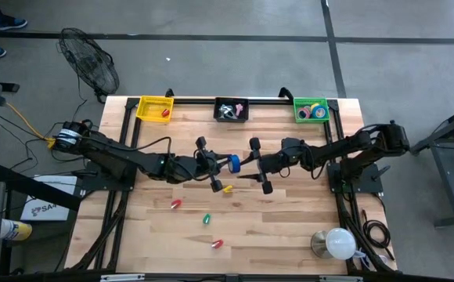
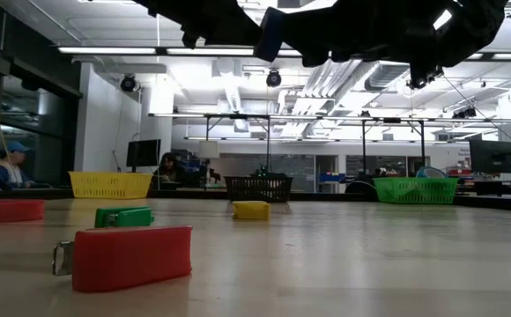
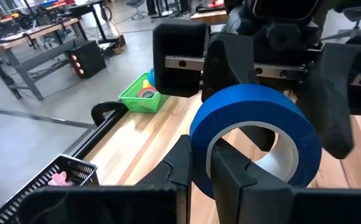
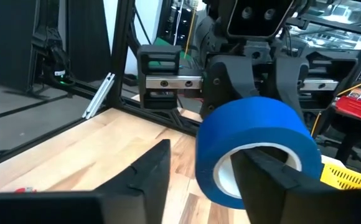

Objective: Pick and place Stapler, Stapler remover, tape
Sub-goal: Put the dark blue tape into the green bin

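Tape first: a blue ring-shaped tape roll [image 1: 234, 163] is up in the air over the middle of the wooden tabletop [image 1: 290, 227], right between the two arms. The left gripper [image 3: 198, 171] has its fingers pinched narrow on the roll's wall, one inside the open centre and one outside. The right gripper [image 4: 199, 171] is right up against the roll from the other side, fingers spread wide with the roll sitting between them; one finger pokes into the centre, but I can't tell if they're actually pressing on it.

Just under that spot lies a small yellow block-shaped piece [image 1: 227, 189]. Toward the near edge there's a small red piece [image 1: 175, 204], a small green piece [image 1: 207, 219] and another red piece [image 1: 217, 244], all apart from each other.

Along the far edge sit three baskets: a yellow mesh basket [image 1: 154, 108] toward the left corner with something red in it, a black basket [image 1: 232, 110] in the middle with metal and pink bits, and a green basket [image 1: 313, 110] toward the right corner holding more tape rolls. A white round lamp-like thing [image 1: 338, 244] sits at the near right corner.
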{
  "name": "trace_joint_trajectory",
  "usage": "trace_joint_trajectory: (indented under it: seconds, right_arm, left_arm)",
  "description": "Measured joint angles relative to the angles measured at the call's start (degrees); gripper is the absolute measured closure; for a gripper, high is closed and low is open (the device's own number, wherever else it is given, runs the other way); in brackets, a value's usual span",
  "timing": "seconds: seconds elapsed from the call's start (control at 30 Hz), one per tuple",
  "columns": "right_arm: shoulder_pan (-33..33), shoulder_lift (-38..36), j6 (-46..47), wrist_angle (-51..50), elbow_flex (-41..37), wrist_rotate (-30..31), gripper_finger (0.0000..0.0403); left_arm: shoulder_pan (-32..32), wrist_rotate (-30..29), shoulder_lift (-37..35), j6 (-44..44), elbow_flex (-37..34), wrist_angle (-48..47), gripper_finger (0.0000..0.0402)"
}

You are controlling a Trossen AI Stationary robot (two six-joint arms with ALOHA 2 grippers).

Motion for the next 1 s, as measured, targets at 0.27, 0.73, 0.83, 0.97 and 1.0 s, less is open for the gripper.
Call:
trace_joint_trajectory:
  seconds: [0.27, 0.73, 0.83, 0.97, 1.0]
  right_arm:
    - [0.05, 0.00, 0.13, 0.26, 0.00, 0.29, 0.0327]
    - [0.00, -0.02, 1.70, -1.42, 0.02, 2.07, 0.0374]
    - [-0.05, -0.02, 1.70, -2.99, 0.02, 5.67, 0.0374]
    - [-0.72, -0.04, 1.86, -5.15, 0.04, 7.13, 0.0374]
    - [-1.03, -0.11, 2.26, -5.79, 0.04, 7.43, 0.0374]
  left_arm:
    - [-0.02, 0.75, 0.02, 1.01, 0.00, 0.58, 0.0375]
    - [0.01, 2.10, 0.09, 0.32, 0.00, -0.01, 0.0276]
    - [0.00, 1.93, 0.09, 0.31, 0.00, -0.13, 0.0248]
    - [0.07, 1.61, 0.09, -0.29, -0.04, -1.33, 0.0219]
    - [0.07, 0.98, 0.09, -0.62, -0.04, -1.91, 0.0212]
